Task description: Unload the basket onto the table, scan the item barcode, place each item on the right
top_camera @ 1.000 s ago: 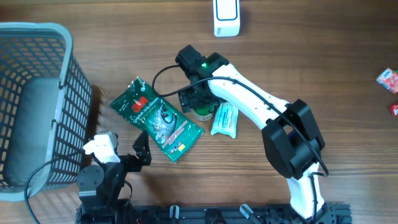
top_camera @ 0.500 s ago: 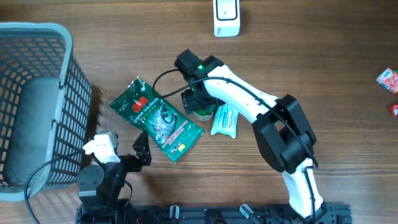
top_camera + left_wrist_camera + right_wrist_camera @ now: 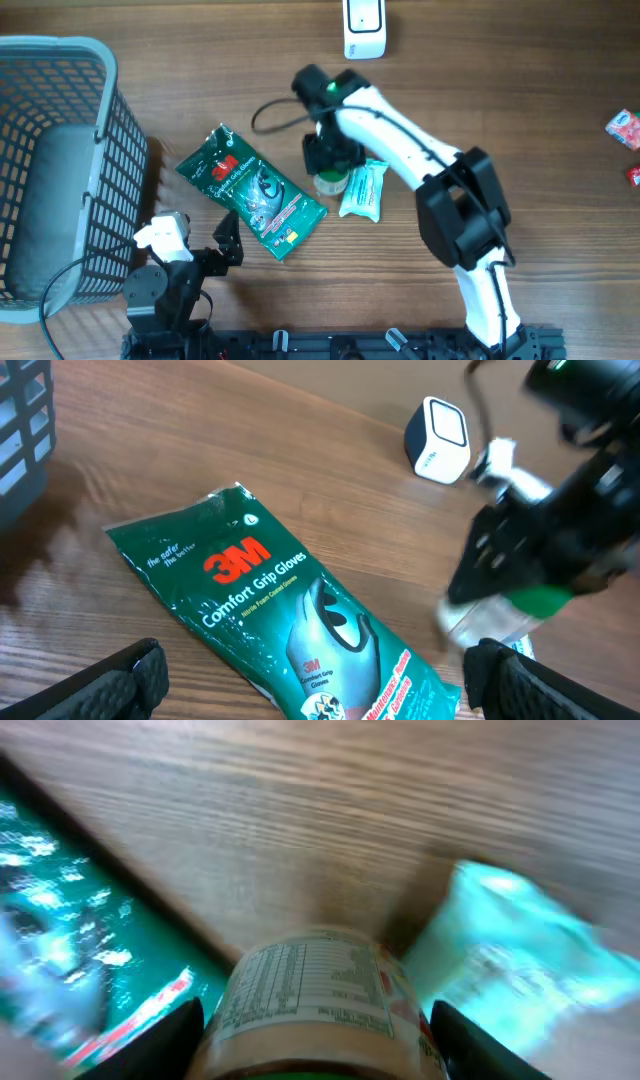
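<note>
Far left on the wooden table (image 3: 520, 90) stands a grey mesh basket (image 3: 60, 170). Just right of its near corner the left gripper (image 3: 320, 685) hangs with its fingers spread wide apart and nothing between them, looking over a green 3M glove packet (image 3: 250, 192) that lies flat on the wood. Next comes the task's item, a small jar (image 3: 315, 990) with a green lid and a printed label. The right gripper (image 3: 328, 165) comes down on it from above, its two fingers (image 3: 170, 1040) pressed against the jar's sides. A teal pouch (image 3: 362, 190) lies just beside the jar on its right. Farther back sits a white scanner (image 3: 363, 28), well apart from the jar. Two small red packets (image 3: 622, 130) lie at the right edge.
</note>
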### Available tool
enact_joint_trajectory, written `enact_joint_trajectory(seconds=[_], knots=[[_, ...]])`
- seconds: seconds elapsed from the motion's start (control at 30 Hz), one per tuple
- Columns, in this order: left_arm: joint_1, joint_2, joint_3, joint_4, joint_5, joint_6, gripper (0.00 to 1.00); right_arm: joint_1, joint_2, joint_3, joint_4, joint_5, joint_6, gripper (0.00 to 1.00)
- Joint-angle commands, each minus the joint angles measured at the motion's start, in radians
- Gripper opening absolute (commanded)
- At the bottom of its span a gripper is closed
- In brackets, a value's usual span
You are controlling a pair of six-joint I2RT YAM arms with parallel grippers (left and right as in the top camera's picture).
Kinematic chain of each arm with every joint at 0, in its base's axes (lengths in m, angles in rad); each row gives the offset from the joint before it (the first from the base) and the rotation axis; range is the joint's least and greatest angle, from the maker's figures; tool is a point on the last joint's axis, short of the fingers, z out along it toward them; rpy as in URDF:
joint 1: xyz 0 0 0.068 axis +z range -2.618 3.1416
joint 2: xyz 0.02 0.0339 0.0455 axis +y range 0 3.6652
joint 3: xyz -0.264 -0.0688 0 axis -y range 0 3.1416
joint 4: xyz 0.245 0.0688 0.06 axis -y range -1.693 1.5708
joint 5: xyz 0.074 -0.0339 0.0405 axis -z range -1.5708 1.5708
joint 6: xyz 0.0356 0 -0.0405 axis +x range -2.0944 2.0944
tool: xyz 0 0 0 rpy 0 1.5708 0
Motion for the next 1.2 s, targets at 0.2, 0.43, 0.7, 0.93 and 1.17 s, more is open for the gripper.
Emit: enact_joint_trajectory(seconds=[0.2, 0.43, 0.7, 0.93, 1.17], knots=[[-0.005, -0.004, -0.007, 0.003, -0.006, -0.008, 1.0, -0.205, -0.051, 0.18, -0.322, -0.346, -0.182, 0.31], [-0.005, -0.004, -0.007, 0.003, -0.006, -0.008, 1.0, -0.221, -0.107, 0.029, -0.339, -0.415, -0.275, 0.26], [-0.005, -0.004, -0.007, 0.003, -0.006, -0.008, 1.0, -0.22, -0.42, -0.547, -0.312, -0.501, -0.351, 0.24], [-0.005, -0.004, -0.007, 0.003, -0.006, -0.008, 1.0, -0.22, -0.706, -0.727, -0.157, -0.509, -0.166, 0.27], [-0.005, -0.004, -0.007, 0.003, -0.006, -0.008, 1.0, -0.22, -0.73, -0.731, -0.109, -0.548, -0.085, 0.27]])
